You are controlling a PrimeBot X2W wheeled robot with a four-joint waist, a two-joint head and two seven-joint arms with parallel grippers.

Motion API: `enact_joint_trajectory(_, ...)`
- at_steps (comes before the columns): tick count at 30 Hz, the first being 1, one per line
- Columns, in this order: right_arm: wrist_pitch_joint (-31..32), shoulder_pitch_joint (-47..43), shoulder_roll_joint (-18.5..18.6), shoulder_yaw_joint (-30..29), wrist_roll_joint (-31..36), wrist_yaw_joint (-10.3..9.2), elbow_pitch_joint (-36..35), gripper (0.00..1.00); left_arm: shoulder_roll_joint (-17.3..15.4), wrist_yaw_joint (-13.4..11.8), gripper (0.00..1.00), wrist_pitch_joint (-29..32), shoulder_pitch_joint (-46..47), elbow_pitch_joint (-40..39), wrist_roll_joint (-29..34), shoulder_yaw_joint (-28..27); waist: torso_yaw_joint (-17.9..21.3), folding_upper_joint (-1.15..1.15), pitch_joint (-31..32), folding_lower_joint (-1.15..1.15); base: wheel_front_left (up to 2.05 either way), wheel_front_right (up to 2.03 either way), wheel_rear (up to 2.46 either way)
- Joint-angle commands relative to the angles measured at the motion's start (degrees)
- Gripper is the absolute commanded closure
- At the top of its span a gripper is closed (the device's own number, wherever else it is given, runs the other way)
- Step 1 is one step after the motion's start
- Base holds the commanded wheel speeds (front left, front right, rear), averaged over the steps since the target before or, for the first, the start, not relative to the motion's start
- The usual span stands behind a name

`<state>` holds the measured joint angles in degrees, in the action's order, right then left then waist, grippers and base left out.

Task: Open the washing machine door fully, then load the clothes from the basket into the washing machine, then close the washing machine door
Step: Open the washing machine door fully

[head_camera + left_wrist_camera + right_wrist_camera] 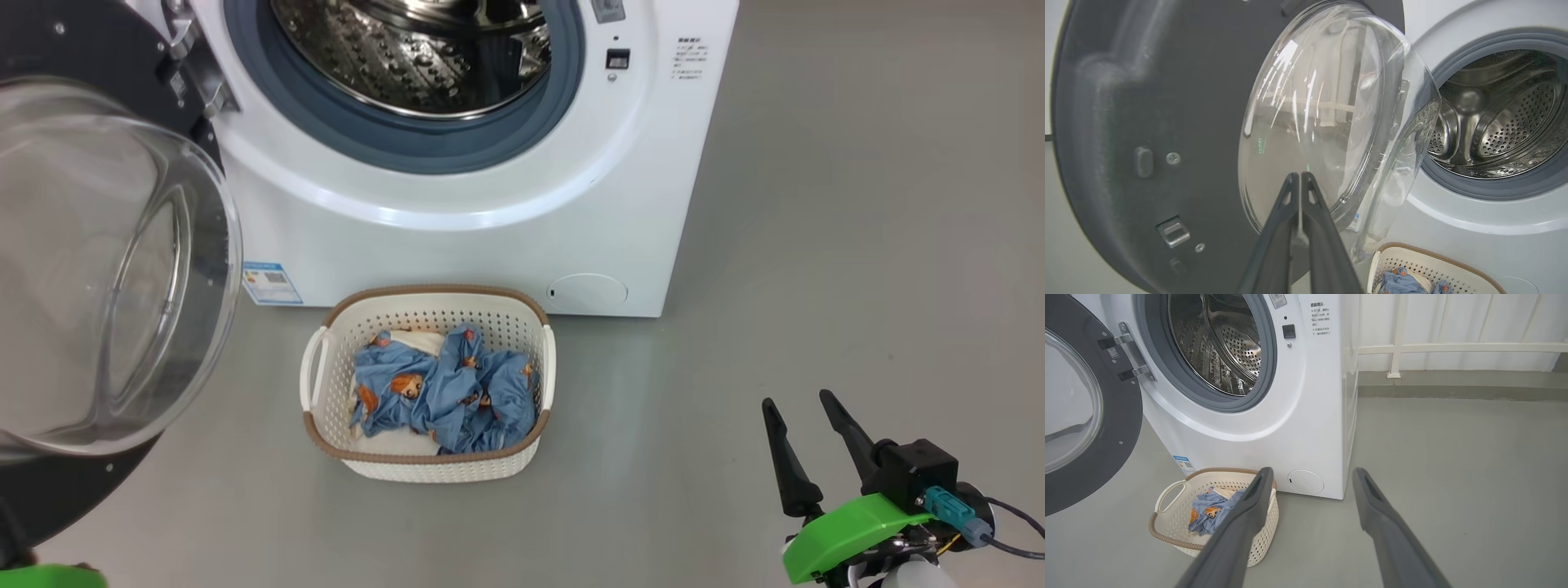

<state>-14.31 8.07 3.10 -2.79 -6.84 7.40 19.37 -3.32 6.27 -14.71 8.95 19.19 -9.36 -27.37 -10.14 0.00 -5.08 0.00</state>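
The basket sits on the floor before the washer, holding the clothes, blue over cream; the door stands wide open; left gripper fingers together by its glass; right gripper fingers apart.

Bright, even light (glare on glass)

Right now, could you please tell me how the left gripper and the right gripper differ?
The left gripper is shut, fingers together; the right gripper is open, fingers well apart. The left gripper faces the washing machine door; the right gripper faces the washing machine low down, near the basket. Both are empty and dark-fingered.
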Motion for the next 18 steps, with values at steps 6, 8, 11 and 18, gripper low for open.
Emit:
enact_joint_trajectory(6,-0.7,0.0,-0.2,1.9,0.0,0.09,-1.9,0.0,0.0,0.8,0.0,-0.3,-3.7,-8.2,1.6,3.5,1.7,0.0,1.7,0.0,0.0,0.0,0.0)
enact_joint_trajectory(8,-0.7,-0.2,-0.2,1.9,-0.1,0.09,-2.1,0.0,0.2,0.7,0.0,-0.3,-5.1,-9.9,1.6,4.9,2.2,0.0,2.0,0.0,0.0,0.0,0.0)
enact_joint_trajectory(11,-0.7,-0.5,-0.2,2.0,-0.4,0.09,-2.5,0.0,0.4,0.2,0.0,-0.3,-6.8,-11.5,1.0,7.0,3.0,0.0,2.6,0.0,0.0,0.0,0.0)
enact_joint_trajectory(18,-0.7,-0.8,-0.2,2.9,-1.3,0.09,-3.6,0.0,0.4,-1.3,0.0,-0.3,-11.6,-14.4,1.0,14.4,6.0,0.0,3.9,0.0,0.0,0.0,0.0)
